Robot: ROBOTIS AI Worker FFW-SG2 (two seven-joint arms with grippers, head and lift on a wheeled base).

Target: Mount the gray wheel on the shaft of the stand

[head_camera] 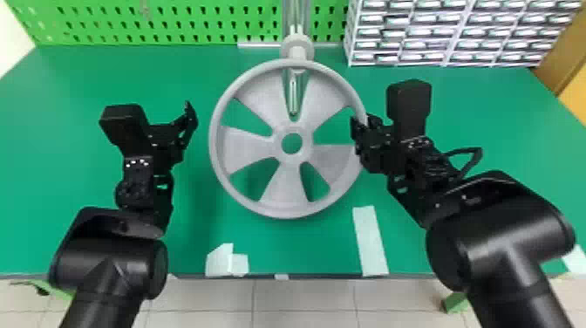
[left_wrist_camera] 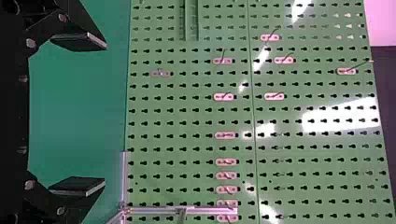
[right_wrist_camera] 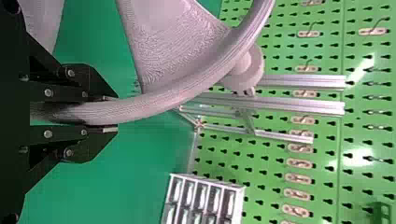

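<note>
My right gripper [head_camera: 361,124] is shut on the right side of the gray wheel's rim [head_camera: 287,209]. In the right wrist view the right gripper [right_wrist_camera: 109,113] pinches the curved rim of the gray wheel [right_wrist_camera: 173,98] between both fingers. The wheel faces the head camera, with its hub hole below the shaft [head_camera: 298,48] of the stand. In the right wrist view the pale round shaft [right_wrist_camera: 245,70] lies partly behind the rim. Left of the wheel, apart from it, is my left gripper [head_camera: 189,124]; the left gripper [left_wrist_camera: 100,114] stands open with nothing between its fingers.
Metal profiles of the stand [right_wrist_camera: 299,105] rise before the green pegboard [head_camera: 174,22]. A rack of small drawers [head_camera: 449,32] stands at the back right of the green table [head_camera: 109,74]. Pale tape strips [head_camera: 369,240] lie near the table's front edge.
</note>
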